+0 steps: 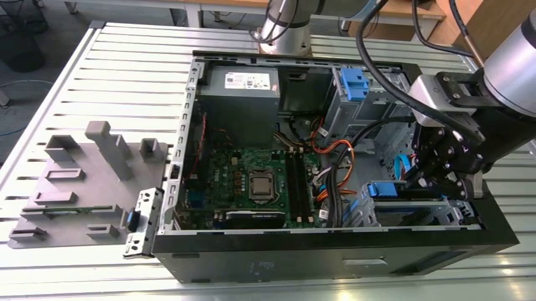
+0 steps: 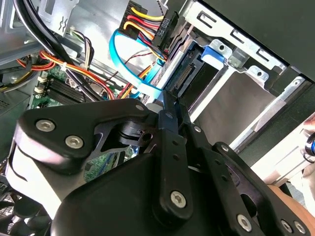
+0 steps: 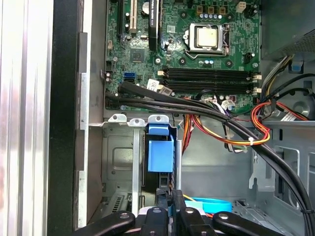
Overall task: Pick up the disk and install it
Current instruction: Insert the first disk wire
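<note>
Fingers (image 2: 170,110) drawn tight together, no gap showing between them in both wrist views, and nothing visibly pinched there. The gripper (image 3: 171,197) is down inside the open computer case (image 1: 335,263), its tip right up at the end of the disk (image 3: 160,150). I cannot tell whether it actually touches.

The disk sits slotted into the metal drive cage (image 3: 120,157), its blue handle standing proud of the slot. In the second wrist view its connector edge faces the fingertips. In the exterior view the cage is in the case's corner, at the exterior view's lower right, with the black gripper linkages just beside the blue handle.

Moving out: a light blue flat cable (image 2: 125,69) loops close by the gripper. A thick black cable bundle (image 3: 197,105) runs across above the cage, and red and orange wires (image 3: 256,123) curl beside it. Past those lies the green motherboard (image 3: 197,54) with a processor in its socket.

Farther along the case a second blue bracket (image 1: 355,84) sits in the upper bay. The grey power-supply box (image 1: 241,84) fills the far corner.

The case lies on its side on the slatted metal tabletop (image 1: 125,75). A grey moulded tray (image 1: 84,175) lies well apart from it, at the exterior view's left. The arm's base column (image 1: 285,28) stands behind the case.
</note>
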Robot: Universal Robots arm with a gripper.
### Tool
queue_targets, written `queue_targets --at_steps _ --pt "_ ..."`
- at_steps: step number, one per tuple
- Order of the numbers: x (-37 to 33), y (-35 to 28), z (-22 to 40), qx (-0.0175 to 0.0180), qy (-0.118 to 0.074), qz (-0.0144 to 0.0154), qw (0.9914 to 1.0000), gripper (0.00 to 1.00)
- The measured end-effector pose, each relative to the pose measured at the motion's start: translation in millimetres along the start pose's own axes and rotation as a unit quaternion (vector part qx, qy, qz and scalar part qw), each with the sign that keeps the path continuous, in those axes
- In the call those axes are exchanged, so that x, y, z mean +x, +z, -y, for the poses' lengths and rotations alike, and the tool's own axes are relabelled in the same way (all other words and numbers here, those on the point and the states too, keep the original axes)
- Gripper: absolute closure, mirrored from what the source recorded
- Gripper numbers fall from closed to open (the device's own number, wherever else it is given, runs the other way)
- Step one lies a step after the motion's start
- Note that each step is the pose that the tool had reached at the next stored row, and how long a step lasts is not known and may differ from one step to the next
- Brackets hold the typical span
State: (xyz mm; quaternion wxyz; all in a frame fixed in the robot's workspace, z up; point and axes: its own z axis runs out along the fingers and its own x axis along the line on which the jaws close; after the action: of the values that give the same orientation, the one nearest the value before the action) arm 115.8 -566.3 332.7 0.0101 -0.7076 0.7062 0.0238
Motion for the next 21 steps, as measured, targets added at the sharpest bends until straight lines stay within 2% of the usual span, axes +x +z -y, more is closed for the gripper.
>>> queue_targets --at_steps 8,21 --pt "0.1 2.5 0.0 0.0000 0.000 -0.0001 1.00000 0.84" --pt "0.2 2.9 0.1 0.0000 0.000 0.0002 1.00000 0.83"
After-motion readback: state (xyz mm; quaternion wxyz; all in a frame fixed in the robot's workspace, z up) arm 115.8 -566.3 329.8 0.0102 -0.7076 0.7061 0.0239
